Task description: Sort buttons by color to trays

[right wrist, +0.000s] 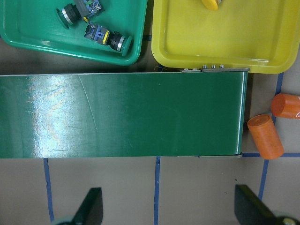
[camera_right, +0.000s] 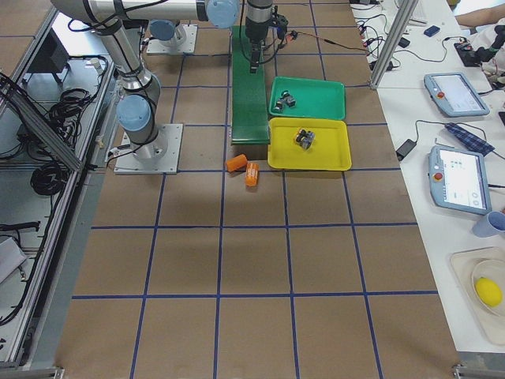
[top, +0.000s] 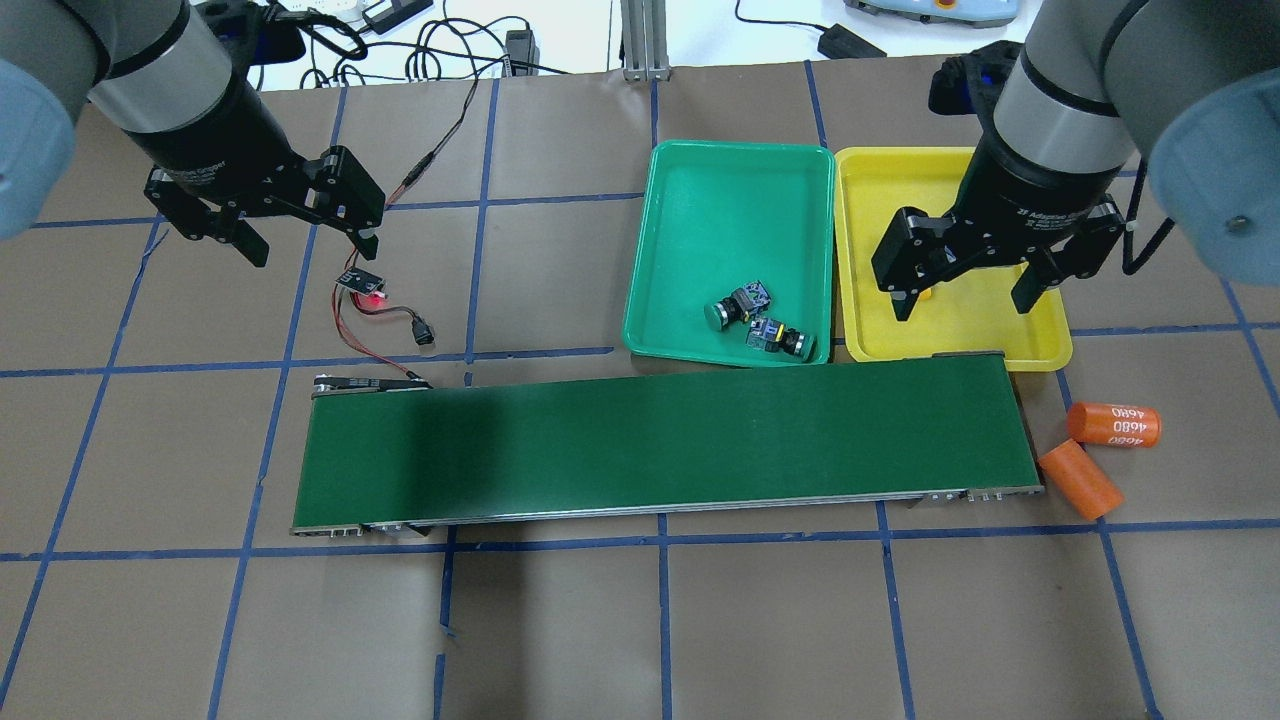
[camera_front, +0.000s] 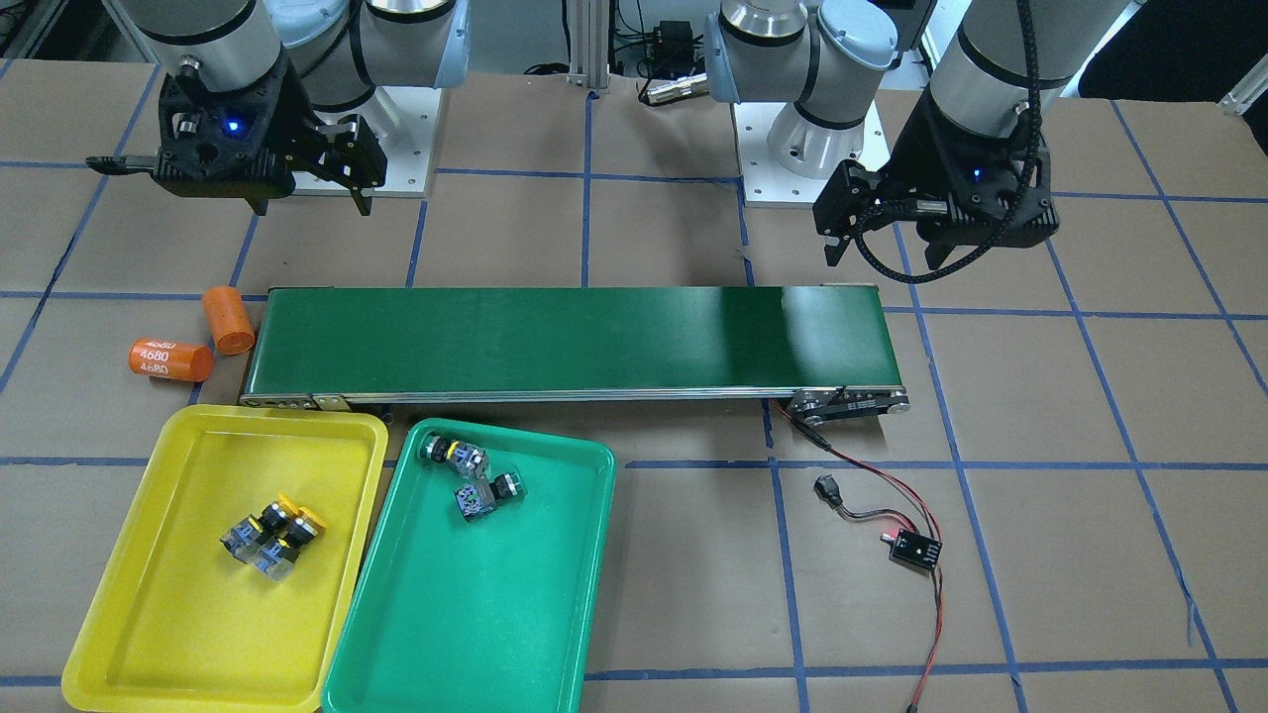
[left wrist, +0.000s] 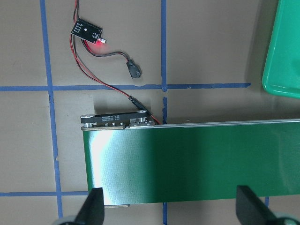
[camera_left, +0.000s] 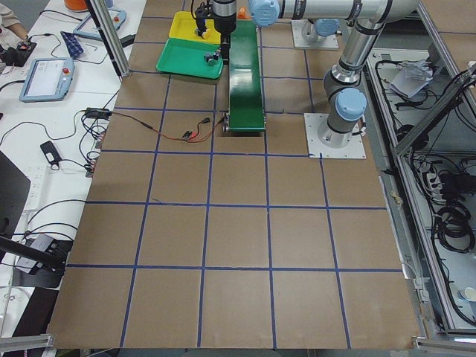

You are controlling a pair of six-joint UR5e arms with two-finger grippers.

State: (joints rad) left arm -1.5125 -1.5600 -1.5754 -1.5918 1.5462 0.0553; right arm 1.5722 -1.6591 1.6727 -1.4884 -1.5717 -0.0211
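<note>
Risk: left gripper and right gripper hang open, empty; my careless descent could knock sorted buttons from their trays.

Yellow tray and green tray are lying flat, side by side, long edges nearly touching. Two yellow-capped buttons are lying on their sides near the yellow tray's middle, touching each other. Two green-capped buttons are lying tipped over in the green tray, close together, at the end nearer the robot.

6 views: 4 fixed, 2 downward wrist-mounted
</note>
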